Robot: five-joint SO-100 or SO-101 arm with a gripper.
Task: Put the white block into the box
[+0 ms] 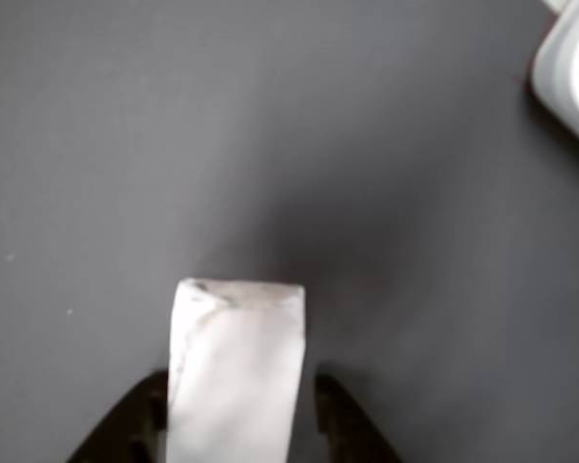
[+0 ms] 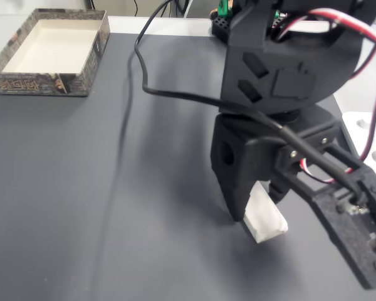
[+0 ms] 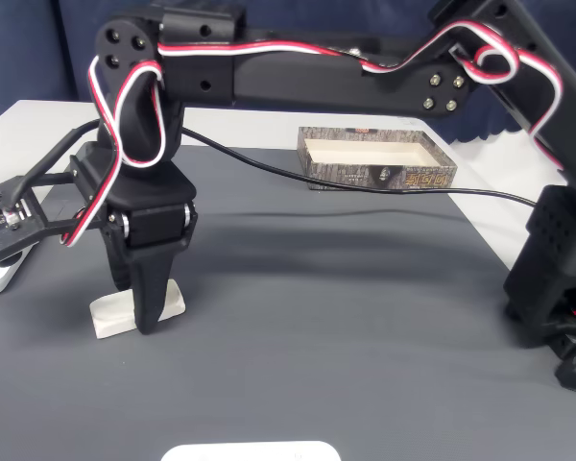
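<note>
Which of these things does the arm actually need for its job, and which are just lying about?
Part of the job:
- small white marbled block, between the black gripper fingers
- shallow cardboard box with patterned walls

Lying about:
- white rounded device at the mat's edge
</note>
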